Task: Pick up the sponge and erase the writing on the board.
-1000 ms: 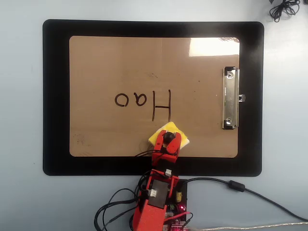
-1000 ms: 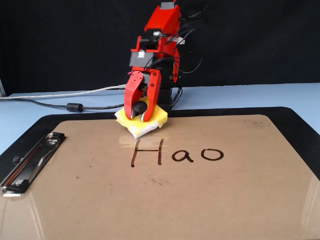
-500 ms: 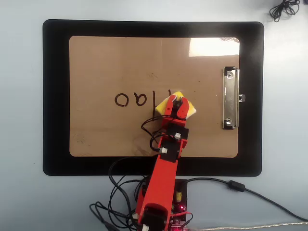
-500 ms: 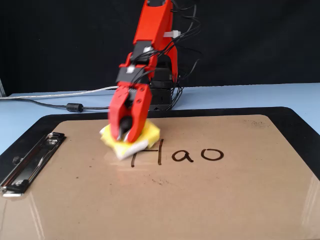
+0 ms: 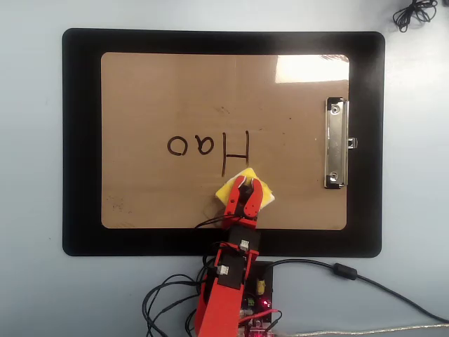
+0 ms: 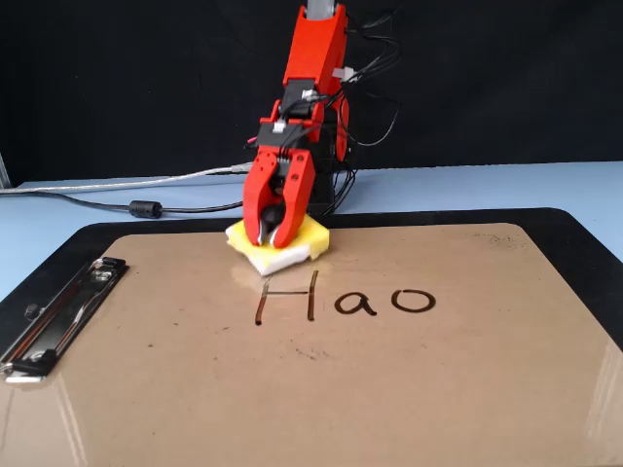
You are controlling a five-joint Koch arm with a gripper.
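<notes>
Here the red plastic hobby arm reaches out from its base at the near table edge and bends down over the large tan-brown clipboard point(image 5: 175, 91), its wrist pitched steeply so the red two-fingered gripper point(image 5: 245, 184) points at the surface. In the fixed view the upper links rise against the black backdrop and the gripper point(image 6: 271, 233) hangs nearly vertical, tips down on the small square yellow sponge with a white edge point(image 6: 307, 238). The fingers stand a little apart and straddle the middle of the sponge point(image 5: 266, 189), where a dark part shows between them; whether they actually pinch it cannot be told. The sponge lies flat on the clipboard, turned corner-on, just beside the "H" of the dark brown hand-drawn marker letters "Hao" point(image 5: 208, 147). In the fixed view those letters point(image 6: 346, 300) sit just in front of the sponge, unsmudged. The clipboard rests on a larger black mat point(image 5: 81, 140), its silver metal clip point(image 5: 336, 143) at the right short side in the overhead view. Black cables point(image 5: 165, 295) trail around the arm's base on the pale blue table point(image 5: 31, 295).
</notes>
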